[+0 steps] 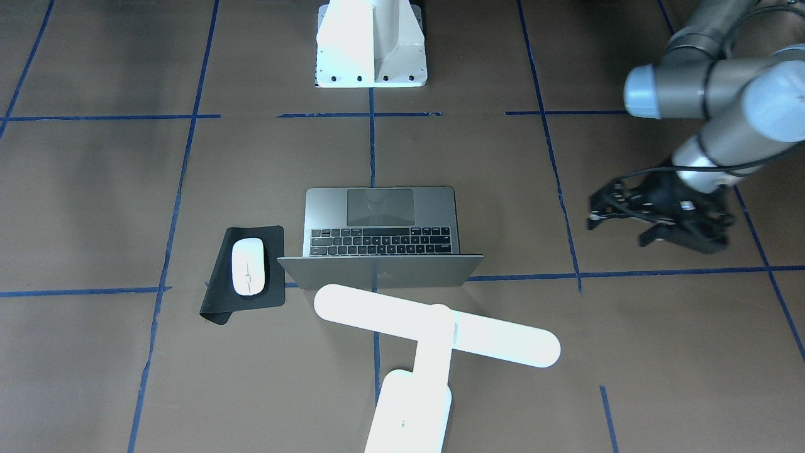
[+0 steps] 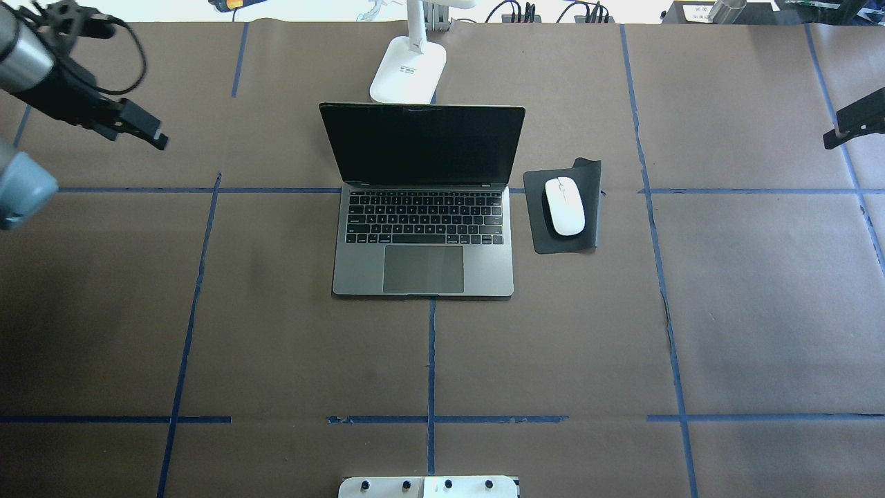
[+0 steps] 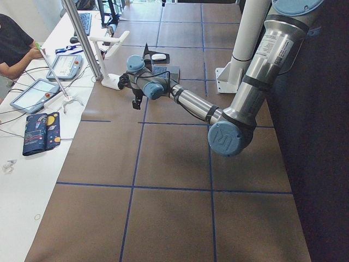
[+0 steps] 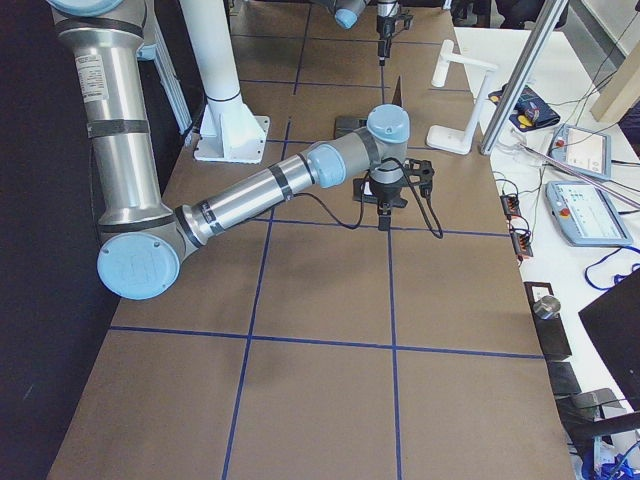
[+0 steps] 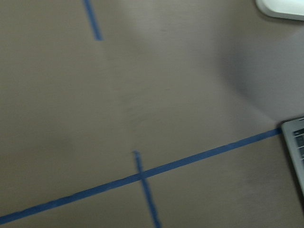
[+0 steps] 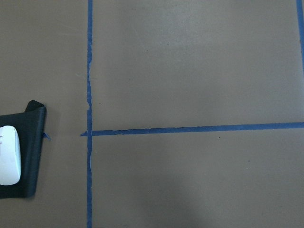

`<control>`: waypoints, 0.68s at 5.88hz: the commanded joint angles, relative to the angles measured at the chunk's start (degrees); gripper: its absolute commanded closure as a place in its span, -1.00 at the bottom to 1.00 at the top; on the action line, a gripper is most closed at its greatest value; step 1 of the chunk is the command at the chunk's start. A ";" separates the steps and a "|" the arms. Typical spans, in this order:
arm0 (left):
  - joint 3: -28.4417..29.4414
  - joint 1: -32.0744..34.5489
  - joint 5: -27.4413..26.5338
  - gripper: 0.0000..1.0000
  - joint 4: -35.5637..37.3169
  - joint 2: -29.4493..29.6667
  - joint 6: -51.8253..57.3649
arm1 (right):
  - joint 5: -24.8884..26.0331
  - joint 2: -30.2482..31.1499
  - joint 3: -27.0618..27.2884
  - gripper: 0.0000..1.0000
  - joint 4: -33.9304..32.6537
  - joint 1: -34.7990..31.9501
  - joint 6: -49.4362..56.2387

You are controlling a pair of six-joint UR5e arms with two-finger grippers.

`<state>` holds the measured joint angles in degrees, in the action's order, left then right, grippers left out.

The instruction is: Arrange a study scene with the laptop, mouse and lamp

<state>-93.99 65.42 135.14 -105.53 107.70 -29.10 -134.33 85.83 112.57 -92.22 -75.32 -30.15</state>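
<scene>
The grey laptop stands open at the table's middle, screen dark, keyboard towards the robot. The white mouse lies on a black mat just to the laptop's right; it also shows in the right wrist view. The white lamp stands behind the laptop's lid, its base on the table. My left gripper hovers far to the laptop's left, jaws apart and empty. My right gripper is at the far right edge, only partly seen, and I cannot tell the state of its jaws.
The white robot pedestal is bolted at the near table edge. Blue tape lines cross the brown table cover. Tablets, cables and a person's arm are on the white side bench beyond the lamp.
</scene>
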 commanded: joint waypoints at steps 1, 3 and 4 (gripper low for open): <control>0.73 6.87 0.74 -1.00 0.15 -6.59 11.24 | -0.05 5.11 0.54 -1.00 0.02 0.00 6.55; 1.00 13.39 0.47 -1.00 2.34 -11.36 22.48 | -0.66 11.35 0.19 -1.00 0.37 -1.13 17.17; 1.70 16.72 0.04 -1.00 2.70 -13.12 27.99 | -0.67 14.68 0.02 -1.00 0.37 -4.88 20.71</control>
<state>-92.81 78.82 135.52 -103.39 96.53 -6.27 -134.90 97.23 112.78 -91.88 -77.39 -13.66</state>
